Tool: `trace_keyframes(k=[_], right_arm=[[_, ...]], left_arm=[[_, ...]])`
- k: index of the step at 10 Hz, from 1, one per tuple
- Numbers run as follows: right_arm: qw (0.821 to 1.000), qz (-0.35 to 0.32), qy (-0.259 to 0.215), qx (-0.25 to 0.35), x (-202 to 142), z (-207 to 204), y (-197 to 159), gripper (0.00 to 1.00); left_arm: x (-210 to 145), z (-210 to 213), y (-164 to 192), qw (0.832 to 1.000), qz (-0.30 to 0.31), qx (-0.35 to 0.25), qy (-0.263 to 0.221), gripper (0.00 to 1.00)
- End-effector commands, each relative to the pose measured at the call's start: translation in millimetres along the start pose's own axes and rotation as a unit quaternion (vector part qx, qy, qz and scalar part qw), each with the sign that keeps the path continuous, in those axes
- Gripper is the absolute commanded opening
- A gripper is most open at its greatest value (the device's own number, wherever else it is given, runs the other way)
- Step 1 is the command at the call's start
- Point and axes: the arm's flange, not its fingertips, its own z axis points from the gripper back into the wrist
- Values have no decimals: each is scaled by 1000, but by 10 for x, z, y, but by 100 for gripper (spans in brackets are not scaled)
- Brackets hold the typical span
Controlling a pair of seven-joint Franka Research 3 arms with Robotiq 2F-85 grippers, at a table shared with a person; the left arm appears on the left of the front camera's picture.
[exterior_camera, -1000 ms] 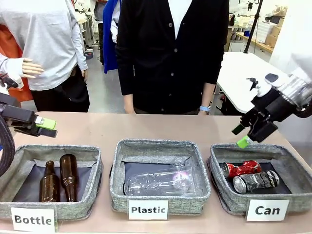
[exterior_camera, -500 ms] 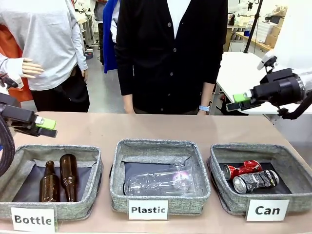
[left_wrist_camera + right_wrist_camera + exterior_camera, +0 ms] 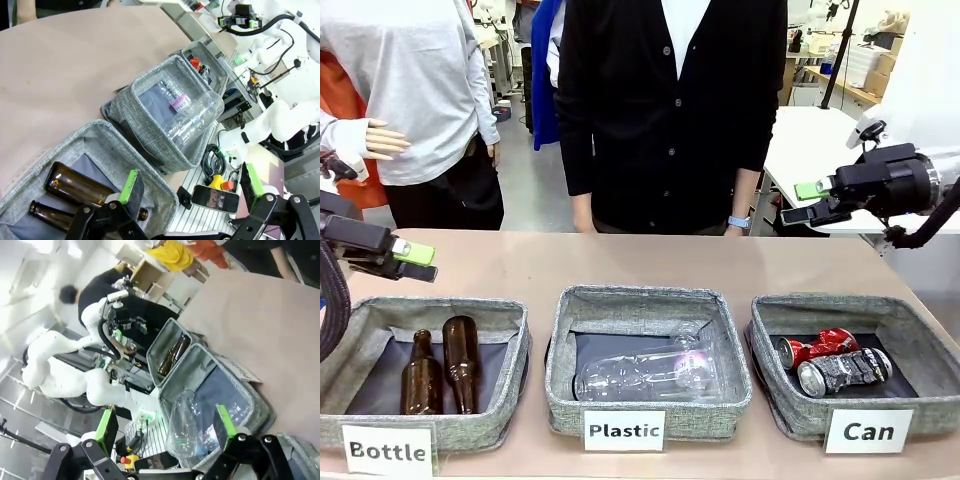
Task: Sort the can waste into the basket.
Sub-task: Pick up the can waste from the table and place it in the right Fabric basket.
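Two crushed cans lie side by side in the Can basket [image 3: 772,318] at the table's front right: a red can [image 3: 817,346] behind, a black-and-silver can [image 3: 845,372] in front. My right gripper [image 3: 808,201] hangs open and empty high above the table, beyond that basket, with its fingers level and pointing left. In its own view the right gripper [image 3: 165,424] has nothing between its green pads. At the far left my left gripper [image 3: 415,260] is open and empty above the Bottle basket's back edge. The left wrist view shows the left gripper [image 3: 190,182] spread wide, with the red can [image 3: 194,63] far off.
A Bottle basket [image 3: 510,330] with two brown bottles [image 3: 460,362] stands front left. A Plastic basket [image 3: 560,340] with two clear bottles [image 3: 650,375] is in the middle. A person in a black cardigan [image 3: 670,110] stands at the far edge. Bare tabletop [image 3: 620,262] lies behind the baskets.
My right gripper has risen from just over the Can basket's back rim and turned its fingers from pointing down to level. The left arm has stayed put.
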Motion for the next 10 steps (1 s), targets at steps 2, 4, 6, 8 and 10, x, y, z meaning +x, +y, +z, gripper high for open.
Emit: trace_keyframes(k=[2,4,6,8,10], right_arm=[[1000,18,3,-4,-24,51,12,100],[1000,18,3,-4,-24,51,12,100],[1000,18,3,-4,-24,51,12,100],[1000,18,3,-4,-24,51,12,100],[1000,18,3,-4,-24,51,12,100]], left_arm=[[-13,6,-10,1000,-1,-3,0,100],[-13,6,-10,1000,-1,-3,0,100],[-13,6,-10,1000,-1,-3,0,100],[-13,6,-10,1000,-1,-3,0,100],[-13,6,-10,1000,-1,-3,0,100]])
